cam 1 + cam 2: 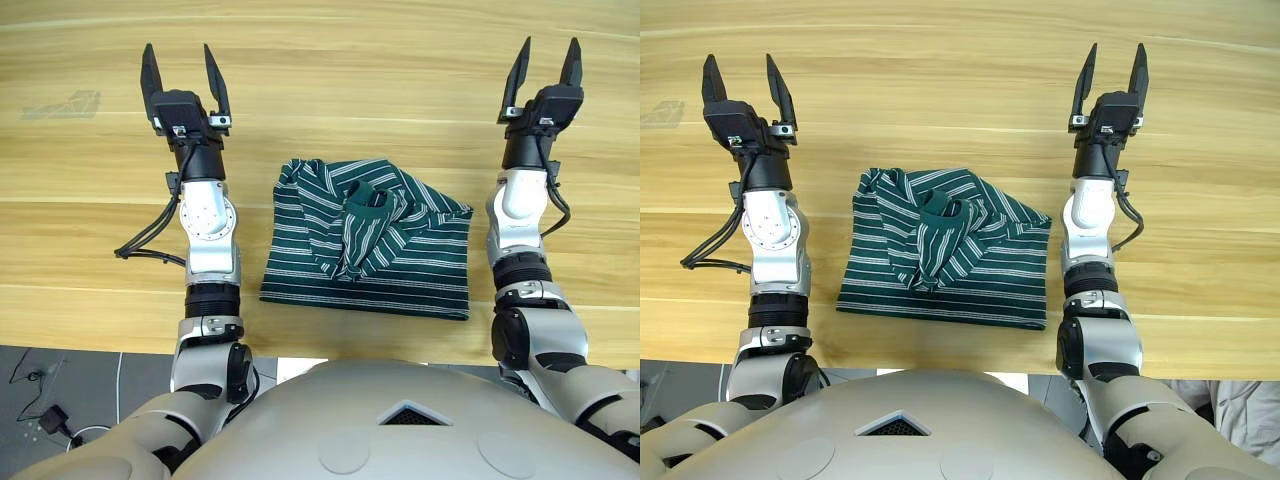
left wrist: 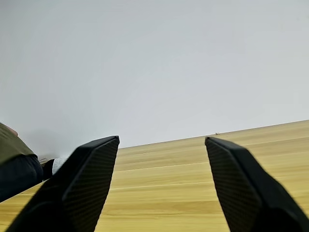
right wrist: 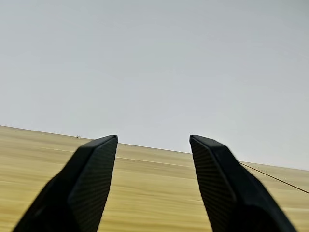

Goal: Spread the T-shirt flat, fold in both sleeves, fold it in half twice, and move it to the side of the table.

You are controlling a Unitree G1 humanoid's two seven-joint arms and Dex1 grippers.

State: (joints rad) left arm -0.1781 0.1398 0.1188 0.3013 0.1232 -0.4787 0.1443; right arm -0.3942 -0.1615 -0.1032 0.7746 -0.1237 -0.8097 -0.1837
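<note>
between left claw (image 1: 180, 62), right claw (image 1: 549, 52): t-shirt (image 1: 420, 262)

Bright, even light from above; soft shadows and hardly any glare.

In the head views the bench (image 1: 400, 60) is evenly lit and pales to a mild sheen toward 12 o'clock. The T-shirt (image 1: 400, 265) lays only a thin dark shadow along its 6 o'clock edge, and its folds are softly shaded. In the left wrist view the wall (image 2: 154, 58) is a flat pale grey that dims toward 8 o'clock. The left hand (image 2: 161, 140) has near-black fingers (image 2: 91, 183) with a faint lit weave.
</note>
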